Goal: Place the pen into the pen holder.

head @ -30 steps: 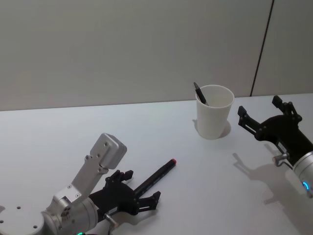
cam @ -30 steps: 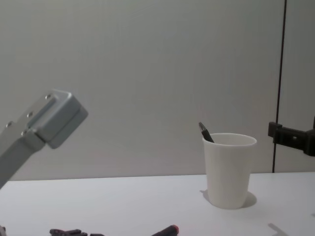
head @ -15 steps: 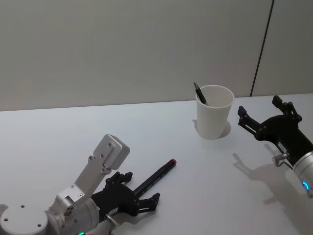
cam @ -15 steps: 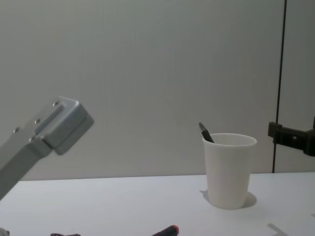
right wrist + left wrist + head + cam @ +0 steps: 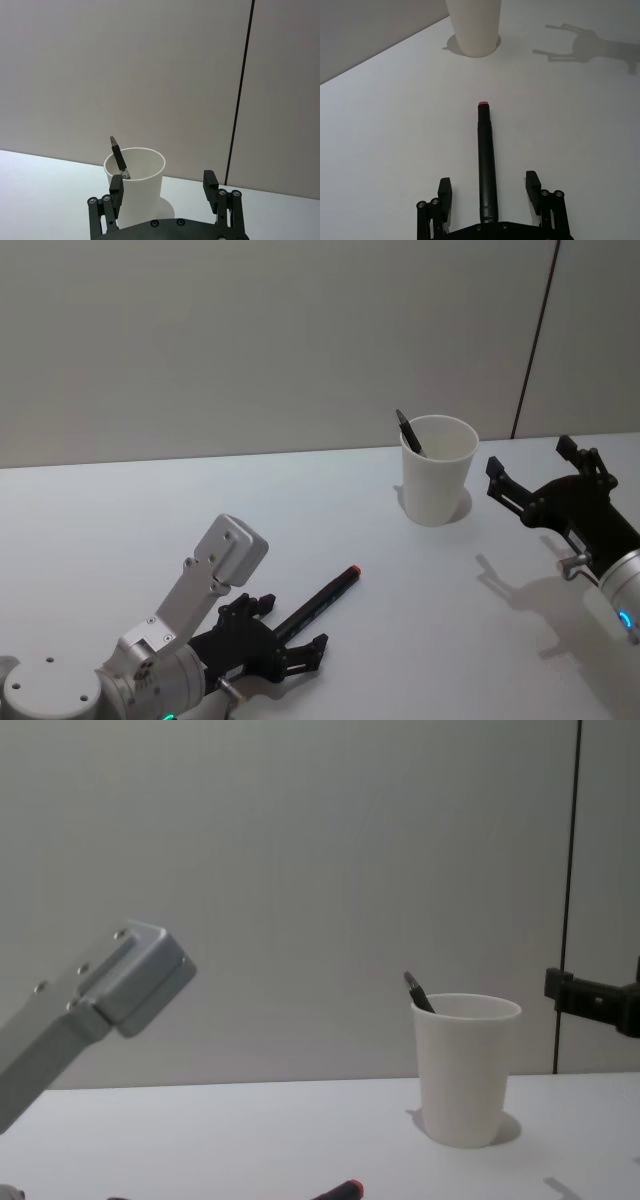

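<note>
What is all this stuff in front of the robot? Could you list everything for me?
pen holder: one, white paper cup, standing far right of centre on the table.
pen in the holder: one, black, leaning on the left rim, end sticking out.
pen on the table: one, black with a red end, lying front left, red end toward the cup.
table: one, white, under everything.
wall: one, grey, behind the table.
seam: one, dark, vertical, on the wall at right.
left gripper: one, black, open, straddling the lying pen's near end.
right gripper: one, black, open, raised to the cup's right.
</note>
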Controlling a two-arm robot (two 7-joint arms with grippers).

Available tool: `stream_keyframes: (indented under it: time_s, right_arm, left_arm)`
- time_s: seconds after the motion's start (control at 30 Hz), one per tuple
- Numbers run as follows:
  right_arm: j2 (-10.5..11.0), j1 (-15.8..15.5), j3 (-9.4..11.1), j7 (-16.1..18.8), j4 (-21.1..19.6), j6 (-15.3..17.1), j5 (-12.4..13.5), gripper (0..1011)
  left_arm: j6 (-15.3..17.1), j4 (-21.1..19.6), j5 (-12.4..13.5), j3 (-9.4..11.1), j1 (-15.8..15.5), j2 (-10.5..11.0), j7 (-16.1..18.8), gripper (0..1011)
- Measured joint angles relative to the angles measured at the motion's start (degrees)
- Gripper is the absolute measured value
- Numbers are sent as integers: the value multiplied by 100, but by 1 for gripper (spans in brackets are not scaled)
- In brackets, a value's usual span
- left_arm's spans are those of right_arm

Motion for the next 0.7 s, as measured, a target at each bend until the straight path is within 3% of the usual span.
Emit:
stream_keyframes:
  time_s: [0.23, 0.7]
  right_arm:
    - [0, 0, 0, 0, 0, 0, 0, 1002]
    - [0, 0, 0, 0, 0, 0, 0, 1002]
  left_arm:
    - [18, 1, 4, 3, -5, -7, -7, 809]
    - [35, 13, 13, 1, -9, -15, -9, 725]
